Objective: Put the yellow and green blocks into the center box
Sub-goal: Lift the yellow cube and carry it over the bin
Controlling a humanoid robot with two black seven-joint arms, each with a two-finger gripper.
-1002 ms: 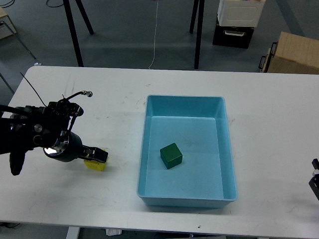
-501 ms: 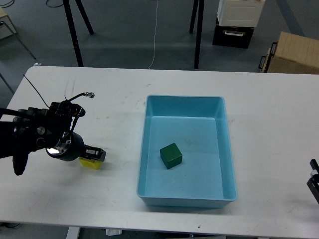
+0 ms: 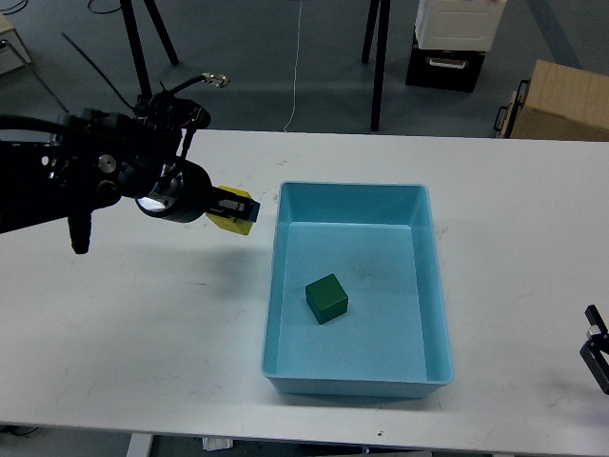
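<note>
My left gripper [image 3: 236, 209] is shut on the yellow block [image 3: 234, 220] and holds it in the air, just left of the light blue center box [image 3: 285, 286] near its far left corner. The green block [image 3: 326, 298] lies on the box floor, left of middle. Only a small black part of my right arm [image 3: 598, 356] shows at the right edge, above the table's front right; its fingers cannot be told apart.
The white table [image 3: 143, 343] carries the box. Behind the table stand black tripod legs [image 3: 378, 67], a white and black case [image 3: 455, 38] and a wooden cabinet [image 3: 557, 103] on the floor.
My left gripper has lifted the yellow block off the table at the front left and carried it up and to the right, close to the box's left wall.
</note>
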